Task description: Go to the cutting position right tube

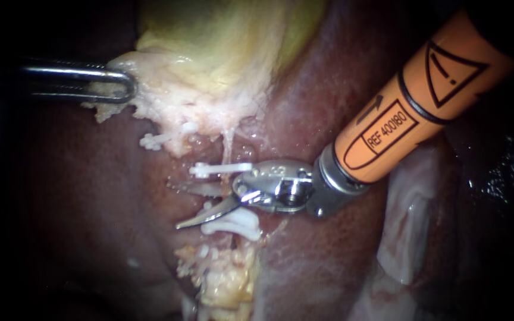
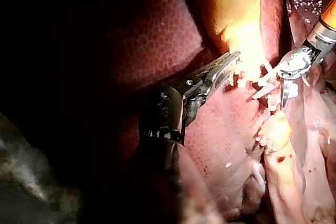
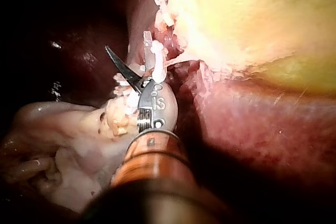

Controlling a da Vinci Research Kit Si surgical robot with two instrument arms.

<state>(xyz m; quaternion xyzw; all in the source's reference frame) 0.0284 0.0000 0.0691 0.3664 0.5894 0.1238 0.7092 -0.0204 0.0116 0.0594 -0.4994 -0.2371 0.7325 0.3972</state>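
Gaping, the right end effector (image 1: 175,205) sits beside the right tube (image 1: 228,150) — left end effector (image 1: 125,87) grips gallbladder (image 1: 227,47).

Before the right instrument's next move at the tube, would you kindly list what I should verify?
1. Right instrument blades open: ok.
2. Left instrument jaws shut on the gallbladder: ok.
3. Upper clip and lower clip both visible: ok.
4. Upper blade apart from the upper clip: ok.
5. Lower blade clear of the lower clip: cannot tell; they overlap in the endoscope view.
6. Tube between the blades: cannot tell; the hinge hides it.
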